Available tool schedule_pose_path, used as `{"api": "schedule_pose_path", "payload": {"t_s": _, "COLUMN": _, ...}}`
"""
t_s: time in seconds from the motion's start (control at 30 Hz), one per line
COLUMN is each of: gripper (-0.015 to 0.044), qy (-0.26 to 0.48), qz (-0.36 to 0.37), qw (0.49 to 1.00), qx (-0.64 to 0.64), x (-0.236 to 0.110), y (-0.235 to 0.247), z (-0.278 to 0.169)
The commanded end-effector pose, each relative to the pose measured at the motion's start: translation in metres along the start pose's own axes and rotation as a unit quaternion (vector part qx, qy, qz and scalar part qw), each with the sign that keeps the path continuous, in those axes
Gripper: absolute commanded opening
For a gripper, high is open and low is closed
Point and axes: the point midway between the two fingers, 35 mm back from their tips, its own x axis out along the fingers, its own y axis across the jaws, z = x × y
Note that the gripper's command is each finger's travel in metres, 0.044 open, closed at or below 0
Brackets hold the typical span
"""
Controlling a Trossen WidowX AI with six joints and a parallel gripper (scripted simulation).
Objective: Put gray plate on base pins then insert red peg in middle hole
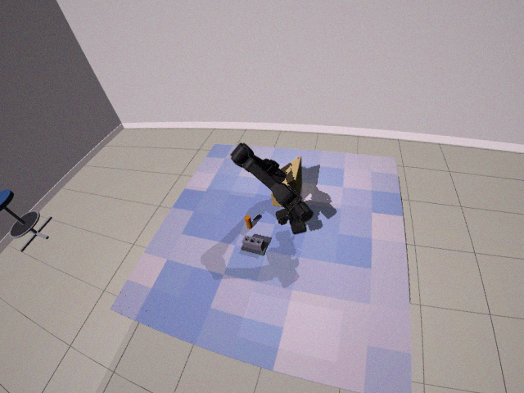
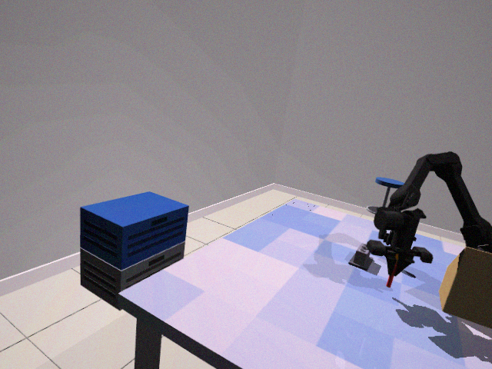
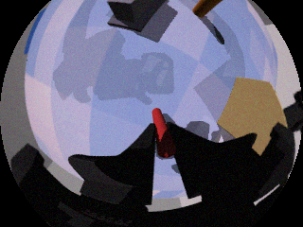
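My gripper (image 2: pixel 393 270) (image 3: pixel 160 126) is shut on the red peg (image 2: pixel 390 280) (image 3: pixel 157 114). The peg's lower end sticks out below the fingertips, slightly tilted in the exterior view and a little above the table. The gray plate (image 1: pixel 253 243) (image 2: pixel 362 257) sits over the darker base, with a row of holes on top. It looks roughly flat, but its exact seating is too small to tell. Plate and base stand to one side of the gripper, and show at the top edge of the wrist view. No peg shows in the middle hole.
An orange cylinder (image 1: pixel 248 222) (image 3: pixel 206 7) stands upright close to the base. A tan angular block (image 1: pixel 295 165) (image 2: pixel 469 284) (image 3: pixel 251 106) stands near the arm. Stacked blue and gray crates (image 2: pixel 153 214) stand beyond the table's edge. A blue stool (image 2: pixel 388 182) stands behind the table.
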Motion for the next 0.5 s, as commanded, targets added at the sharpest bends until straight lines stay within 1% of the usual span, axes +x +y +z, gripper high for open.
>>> {"api": "schedule_pose_path", "payload": {"t_s": 0.0, "gripper": 0.0, "qy": 0.004, "qz": 0.004, "qw": 1.0, "qx": 0.004, "x": -0.014, "y": 0.004, "z": -0.001}}
{"api": "schedule_pose_path", "payload": {"t_s": 0.43, "gripper": 0.0, "qy": 0.005, "qz": 0.003, "qw": 1.0, "qx": 0.004, "x": -0.056, "y": 0.004, "z": 0.0}}
{"api": "schedule_pose_path", "payload": {"t_s": 0.47, "gripper": 0.0, "qy": 0.001, "qz": 0.0, "qw": 1.0, "qx": 0.0, "x": -0.044, "y": 0.002, "z": 0.0}}
